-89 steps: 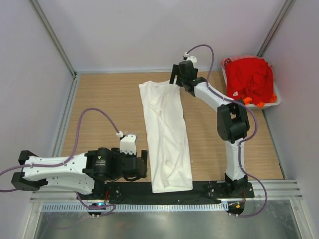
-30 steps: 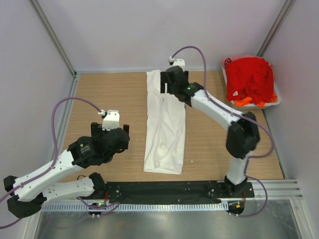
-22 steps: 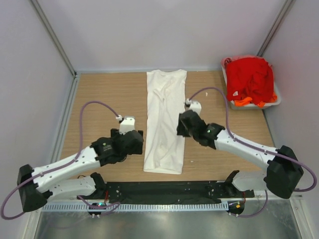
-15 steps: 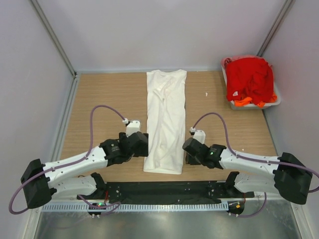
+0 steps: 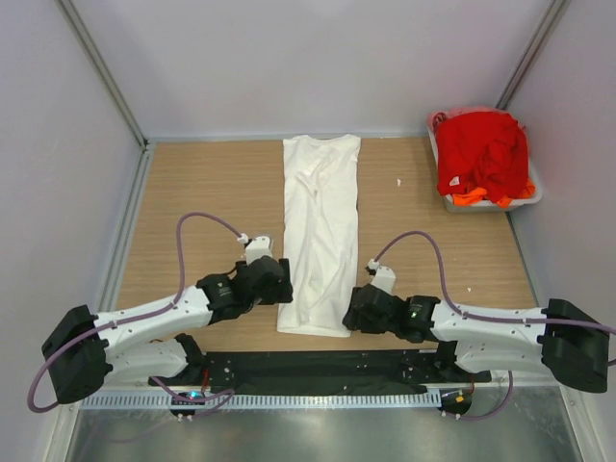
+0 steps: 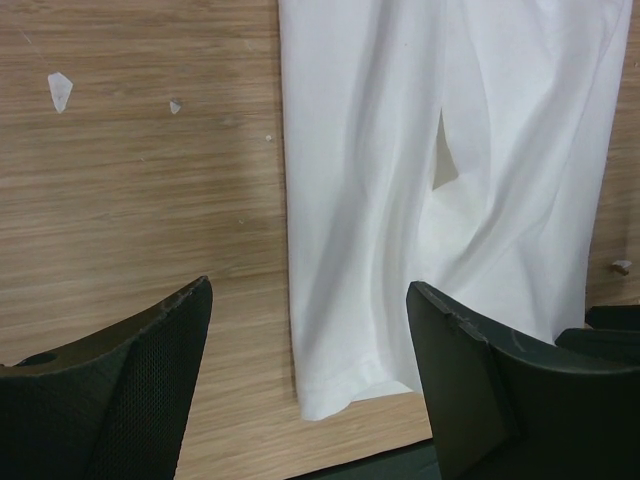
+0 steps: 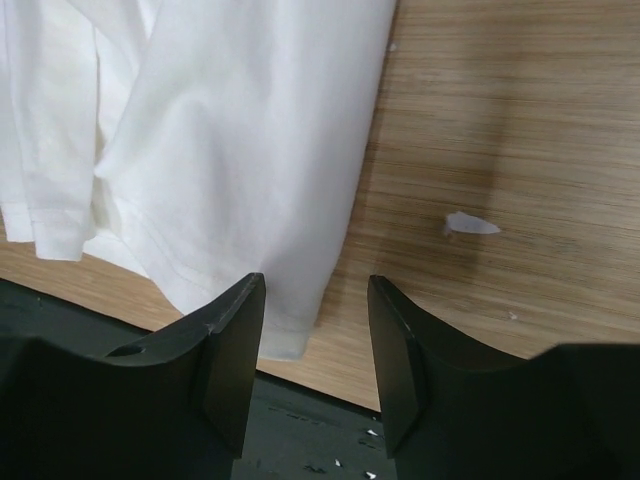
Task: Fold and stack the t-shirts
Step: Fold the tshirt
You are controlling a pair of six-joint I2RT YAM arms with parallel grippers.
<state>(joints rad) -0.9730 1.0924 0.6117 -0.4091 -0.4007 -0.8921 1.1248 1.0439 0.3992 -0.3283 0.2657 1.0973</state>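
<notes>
White t-shirt [image 5: 320, 231] lies flat on the wooden tabletop [image 5: 207, 192], folded lengthwise into a long narrow strip, collar end toward the far wall, hem end close to the black base plate [image 5: 318, 371] at the near edge. Some soft creases run down its length. Left pincer [image 5: 279, 289] sits low at the strip's near-left side, just beside the cloth edge. In the left wrist view, the pincer [image 6: 308, 290] has its jaws spread wide, and the t-shirt's [image 6: 440, 150] near-left hem corner lies in the gap between them; cannot tell whether either finger touches cloth. Right pincer [image 5: 351, 316] is at the near-right hem corner. In its wrist view, the pincer [image 7: 316, 282] has its jaws apart by a narrower gap and holds nothing, and the t-shirt's [image 7: 230, 130] right edge and hem corner run between the fingertips; contact is not clear here either. Small white fleck [image 7: 470, 224] lies on bare wood just right of the hem, and another fleck [image 6: 60, 90] is on the wood left of the shirt. Far right corner: pale tub [image 5: 531, 197] heaped with red t-shirts [image 5: 484, 149], a bit of orange t-shirt [image 5: 469, 195] showing at its near rim. The tub is well apart from both arms.
</notes>
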